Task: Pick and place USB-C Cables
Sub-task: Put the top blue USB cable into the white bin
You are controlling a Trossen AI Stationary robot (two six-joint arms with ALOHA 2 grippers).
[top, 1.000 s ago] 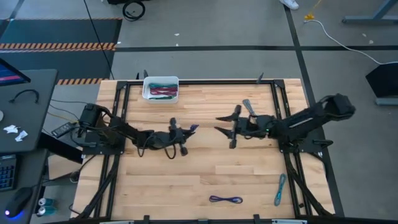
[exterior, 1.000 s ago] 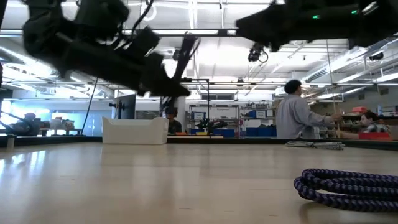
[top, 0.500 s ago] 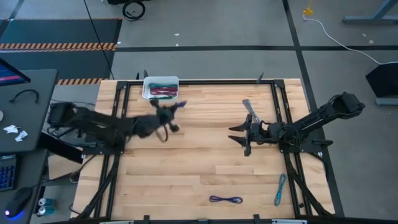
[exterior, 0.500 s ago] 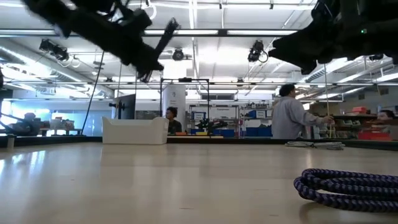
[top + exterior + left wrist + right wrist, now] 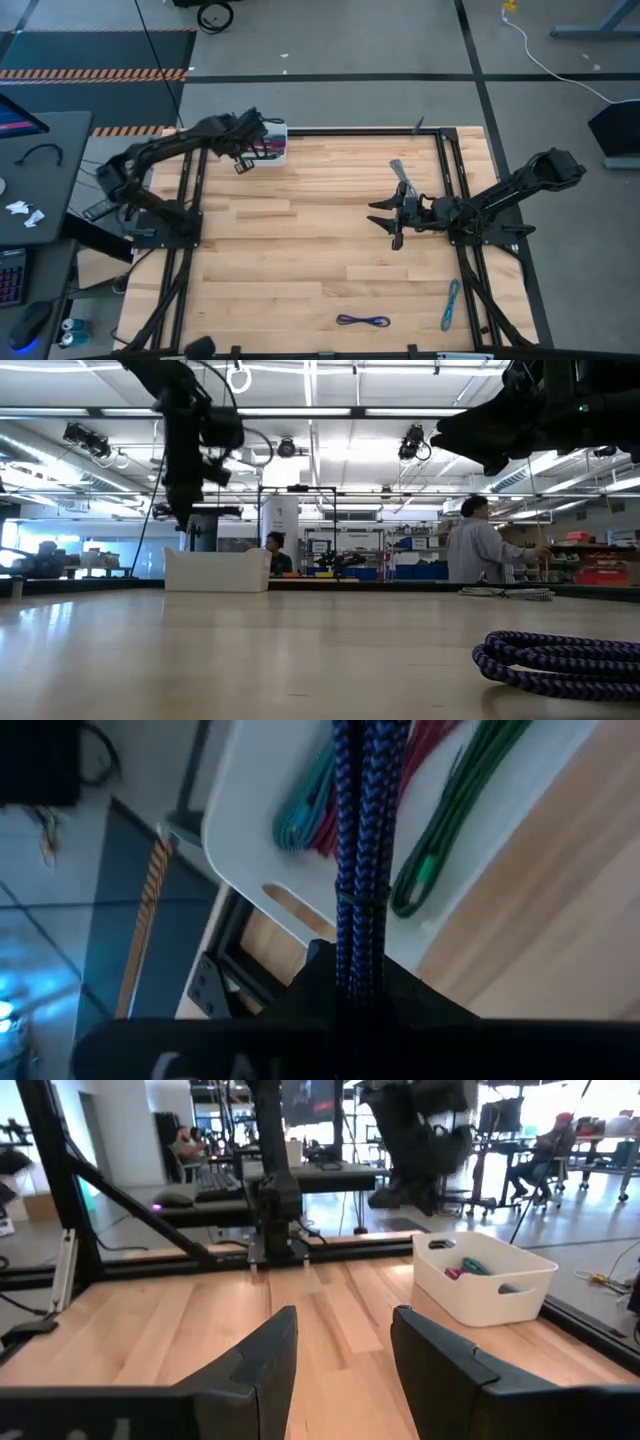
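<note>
My left gripper (image 5: 247, 153) hangs over the white bin (image 5: 279, 141) at the table's far left, shut on a purple braided USB-C cable bundle (image 5: 360, 830). The low view shows it (image 5: 186, 510) above the bin (image 5: 217, 571). Teal (image 5: 300, 805), maroon (image 5: 425, 745) and green (image 5: 455, 825) bundles lie inside the bin. My right gripper (image 5: 385, 218) hovers open over the table's right half, touching nothing. More bundles lie flat on the wood: purple (image 5: 362, 320), light blue (image 5: 450, 304), grey (image 5: 401, 174). My left gripper holds the purple bundle pinched between its two fingers, which lie along its length. The grasp is just behind the bundle's tie (image 5: 362, 898); the gripper body hides the fingertips. The bundle is lifted clear and sticks out past the fingers over the bin's inside.
A black metal frame (image 5: 445, 180) borders the tabletop. The near purple bundle (image 5: 560, 658) fills the low view's right foreground. A side desk (image 5: 40, 170) stands left of the table. People work at benches in the room behind (image 5: 480, 550). Bare wood spans the table's middle.
My left arm has swung up and toward the table's far left edge, from the table's middle to above the bin, carrying the purple bundle with it. My right gripper drew back toward the right edge early in the second and has since kept still.
</note>
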